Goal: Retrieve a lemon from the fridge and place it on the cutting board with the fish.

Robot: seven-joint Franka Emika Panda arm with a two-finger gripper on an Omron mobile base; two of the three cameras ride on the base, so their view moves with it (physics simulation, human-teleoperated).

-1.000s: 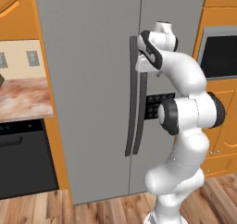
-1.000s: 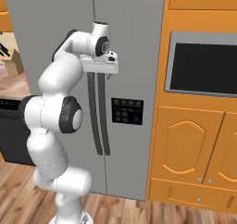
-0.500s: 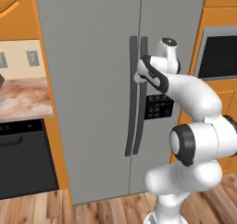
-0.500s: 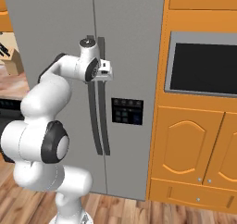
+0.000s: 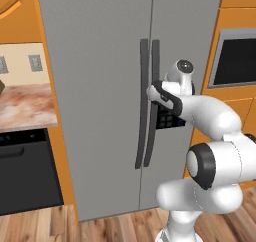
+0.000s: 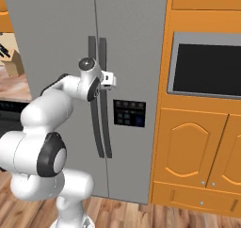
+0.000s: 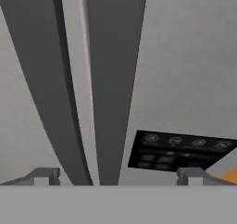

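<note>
The grey two-door fridge (image 5: 100, 86) stands shut, its two long dark handles (image 5: 148, 111) side by side at the seam. My gripper (image 5: 151, 91) is at mid-height of the handles, close against them, and open. From the right base view the gripper (image 6: 113, 78) sits across the handles (image 6: 97, 114). In the hand view both fingertips (image 7: 44, 175) stand wide apart, and the right door's handle (image 7: 113, 79) runs up between them, nothing gripped. Lemon, cutting board and fish are out of view.
A black control panel (image 7: 180, 150) sits on the right door beside the handles. A marble counter (image 5: 25, 106) over a black dishwasher (image 5: 25, 171) lies left of the fridge. Orange cabinets (image 6: 197, 151) with a built-in oven (image 6: 207, 64) flank the right.
The hand has come down along the fridge handles from near their top to mid-height, and the elbow has swung low. The jaws stay open and the doors stay shut.
</note>
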